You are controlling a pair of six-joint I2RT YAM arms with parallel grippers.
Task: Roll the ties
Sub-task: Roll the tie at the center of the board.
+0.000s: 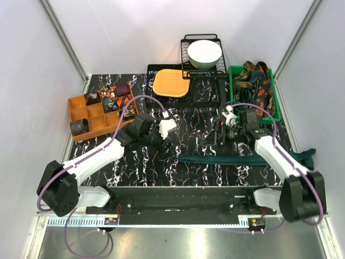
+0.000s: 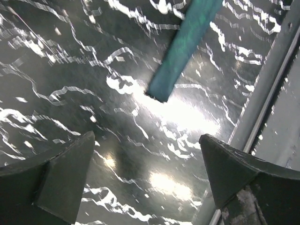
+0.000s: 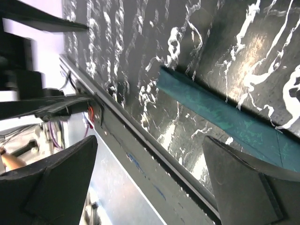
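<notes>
A plain dark teal tie point(image 1: 232, 159) lies flat along the table's front, its wide end hanging off the right edge. Its narrow end shows in the left wrist view point(image 2: 180, 49) and a stretch of it in the right wrist view point(image 3: 225, 119). My left gripper point(image 1: 163, 144) is open and empty above the marble top, just left of the narrow end. My right gripper point(image 1: 215, 135) is open and empty behind the tie's middle. Several patterned ties point(image 1: 257, 81) lie heaped in the green bin point(image 1: 233, 91). Rolled ties point(image 1: 110, 97) sit in the orange organiser point(image 1: 81, 110).
An orange woven mat point(image 1: 171, 83) lies on a black tray at the back. A white bowl point(image 1: 204, 53) sits in a black wire rack. A dark roll point(image 1: 80, 127) fills the organiser's front left cell. The table's metal front rail point(image 3: 154, 164) runs close to both grippers.
</notes>
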